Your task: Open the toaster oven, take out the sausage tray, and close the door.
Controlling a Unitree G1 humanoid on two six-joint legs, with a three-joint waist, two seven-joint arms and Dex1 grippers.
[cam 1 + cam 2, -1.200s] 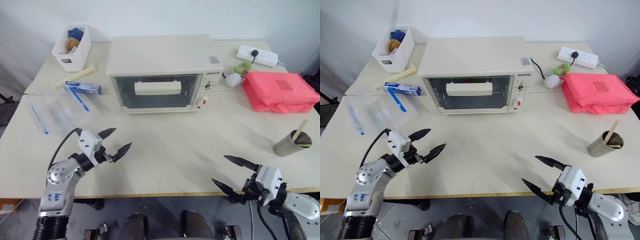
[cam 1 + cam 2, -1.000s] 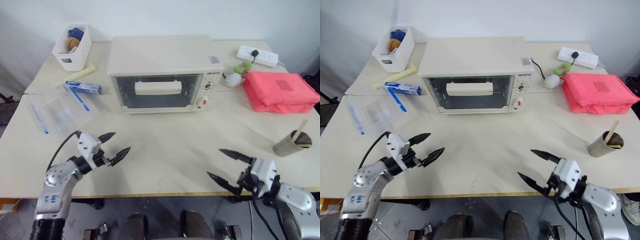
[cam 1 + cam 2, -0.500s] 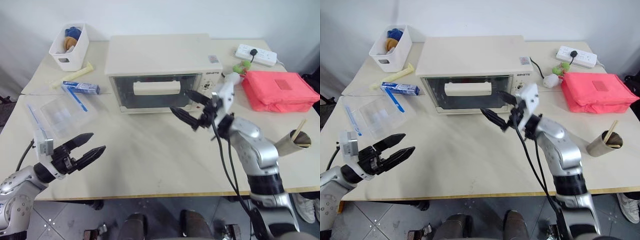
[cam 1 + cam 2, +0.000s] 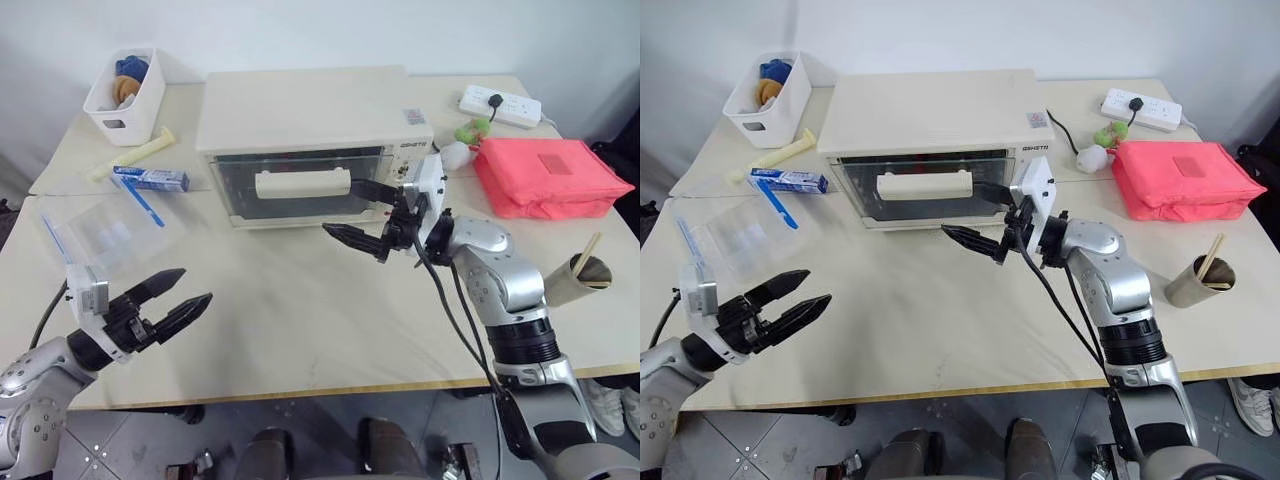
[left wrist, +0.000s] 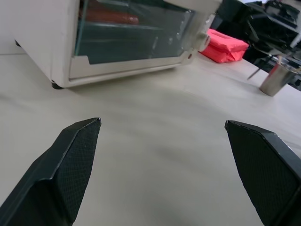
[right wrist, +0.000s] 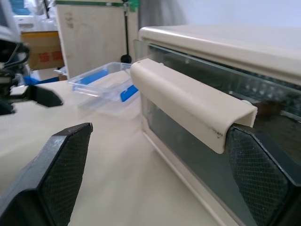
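Cream oven [image 4: 310, 140] at counter [image 4: 330, 300] rear, door [image 4: 300, 183] slightly open — tray inside, barely seen. Right gripper [image 4: 362, 212] near handle [image 6: 188, 108], fingers apart; left gripper [image 4: 172, 300] well off, fingers apart. Could slip off the bar — or drag the oven forward.

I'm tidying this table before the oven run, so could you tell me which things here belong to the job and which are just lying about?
Job:
toaster oven
door, slightly open
red sausage behind the glass
right gripper, open by the handle

Lying about:
pink pouch
power strip
metal cup
white bin
clear box
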